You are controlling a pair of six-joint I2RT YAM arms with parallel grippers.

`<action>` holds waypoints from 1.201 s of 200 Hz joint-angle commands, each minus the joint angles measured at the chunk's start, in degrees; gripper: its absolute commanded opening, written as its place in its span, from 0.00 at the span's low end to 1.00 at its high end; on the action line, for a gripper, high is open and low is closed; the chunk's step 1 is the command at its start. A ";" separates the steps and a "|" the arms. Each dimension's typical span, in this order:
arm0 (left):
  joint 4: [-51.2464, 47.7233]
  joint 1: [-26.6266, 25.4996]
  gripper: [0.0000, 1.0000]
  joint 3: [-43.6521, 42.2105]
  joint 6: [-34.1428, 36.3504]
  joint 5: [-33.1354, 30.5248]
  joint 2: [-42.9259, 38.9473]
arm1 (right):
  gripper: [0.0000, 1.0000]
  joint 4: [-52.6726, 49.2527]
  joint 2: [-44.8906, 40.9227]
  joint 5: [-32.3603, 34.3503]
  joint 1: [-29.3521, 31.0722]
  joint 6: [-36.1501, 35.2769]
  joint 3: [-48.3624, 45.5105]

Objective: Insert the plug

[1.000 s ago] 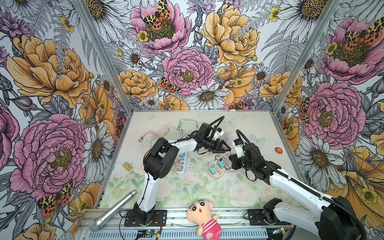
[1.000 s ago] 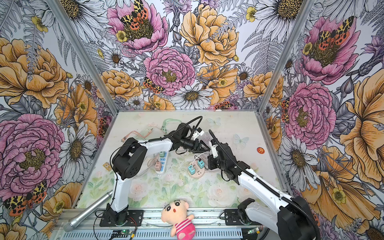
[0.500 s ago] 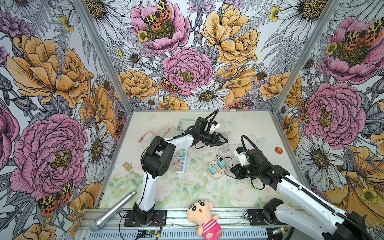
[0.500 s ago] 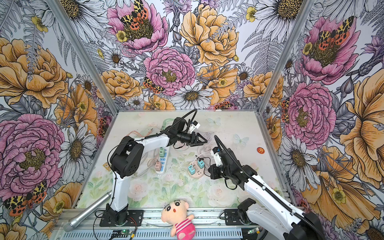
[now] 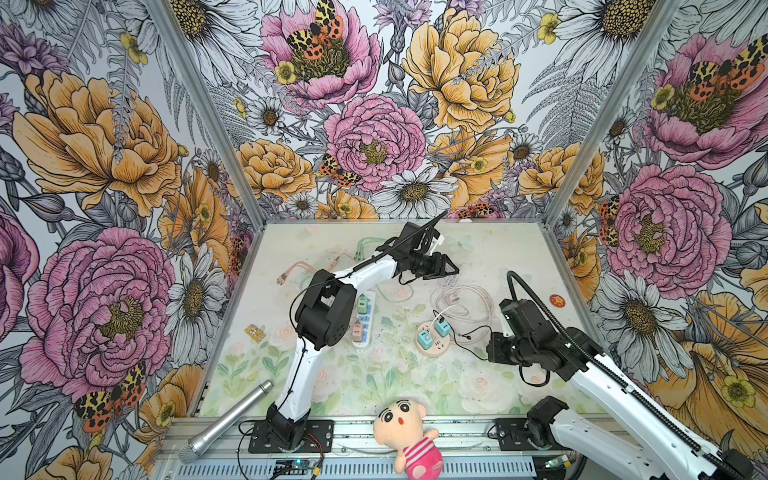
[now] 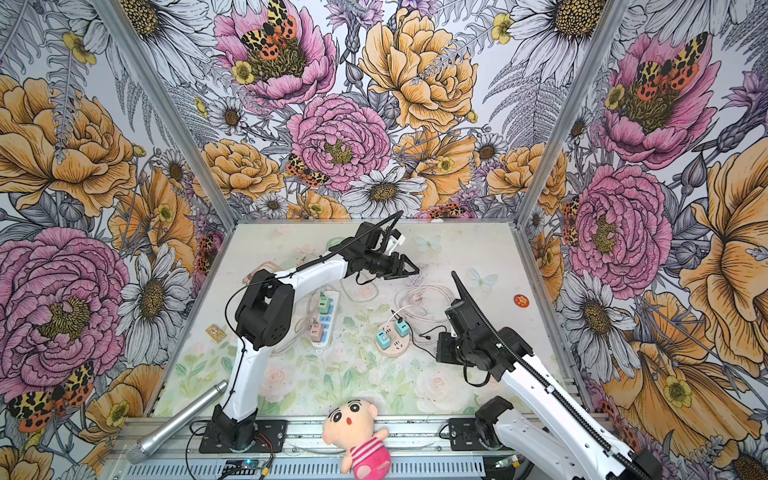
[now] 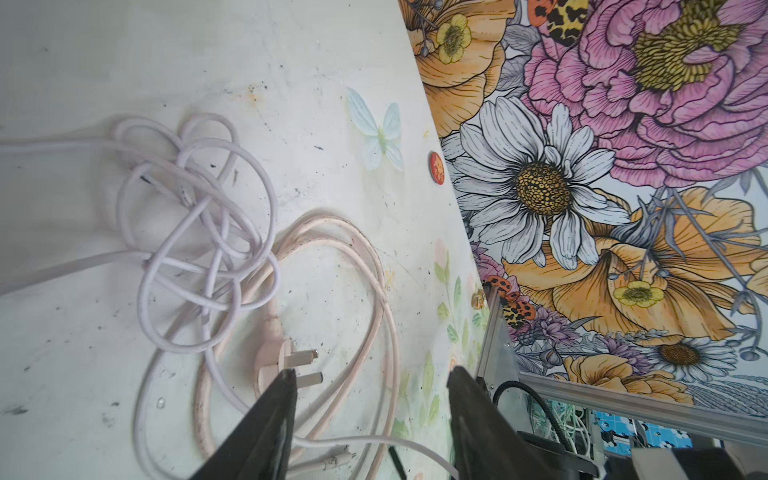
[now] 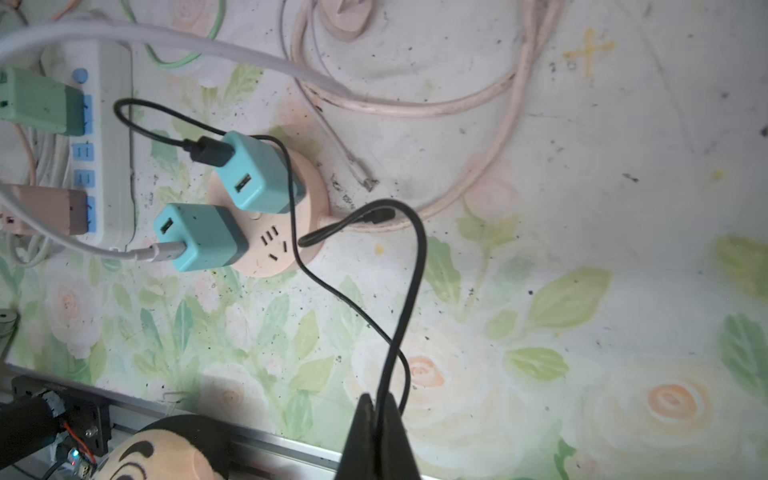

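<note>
Left gripper (image 7: 372, 370) open over the pale pink 3-pin plug (image 7: 274, 363); right gripper (image 8: 377, 399) pinching a thin black cable (image 8: 384, 202).

Nearest, at the front edge, lie a plush doll in a pink striped top (image 5: 405, 432) and a silver microphone (image 5: 226, 419). Next back, the right gripper's jaws are closed tight on the black cable, whose free end lies beside a round peach socket hub (image 8: 274, 249) carrying 2 teal cube chargers (image 8: 199, 237). A white power strip with blue sockets (image 5: 365, 318) lies to the hub's left in both top views. Farther back, the plug lies unplugged on the pale floral table (image 5: 519, 257), pins bare, within loops of its own pink cord (image 7: 376, 270) and beside a tangle of lilac-white cable (image 7: 195, 199). The left gripper's jaws stand about halfway apart with nothing between them. 1 fingertip (image 7: 282, 386) overlaps the plug's edge in the wrist view; whether they touch cannot be told.
</note>
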 commanded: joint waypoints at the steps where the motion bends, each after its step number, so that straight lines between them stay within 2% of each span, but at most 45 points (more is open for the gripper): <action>1: -4.02 0.32 0.59 1.87 2.21 -3.57 1.36 | 0.00 -4.48 -4.16 9.04 -0.23 6.05 1.75; 20: -4.07 0.48 0.59 2.21 2.25 -3.42 1.76 | 0.00 -4.44 -2.87 13.47 -3.50 5.22 4.08; 44: -4.02 1.06 0.59 1.50 2.15 -4.21 1.07 | 0.00 -0.82 5.55 14.94 -10.06 -2.44 7.43; 75: -4.57 2.11 0.58 -1.29 3.16 -5.64 -1.67 | 0.00 11.61 17.05 9.04 -17.25 -10.08 9.80; 110: -8.25 2.81 0.59 -5.73 7.95 -13.81 -7.27 | 0.00 21.64 29.11 2.73 -23.75 -15.00 11.26; 139: -8.30 4.31 0.60 -9.69 9.06 -17.97 -10.92 | 0.10 27.48 33.81 1.43 -26.20 -17.09 11.03; 156: -8.30 5.08 0.61 -11.11 10.18 -20.04 -12.70 | 0.28 30.03 35.68 0.48 -27.62 -18.45 10.78; 193: -8.23 5.72 0.62 -13.20 13.19 -24.72 -17.63 | 0.34 32.85 37.94 -1.37 -29.78 -20.08 10.67; 222: -8.25 6.86 0.63 -15.29 13.94 -29.71 -21.66 | 0.44 33.46 39.23 -2.35 -30.71 -21.62 11.55; 240: -8.25 7.40 0.63 -16.99 15.35 -32.75 -24.61 | 0.47 33.98 38.93 -2.42 -31.07 -22.97 12.04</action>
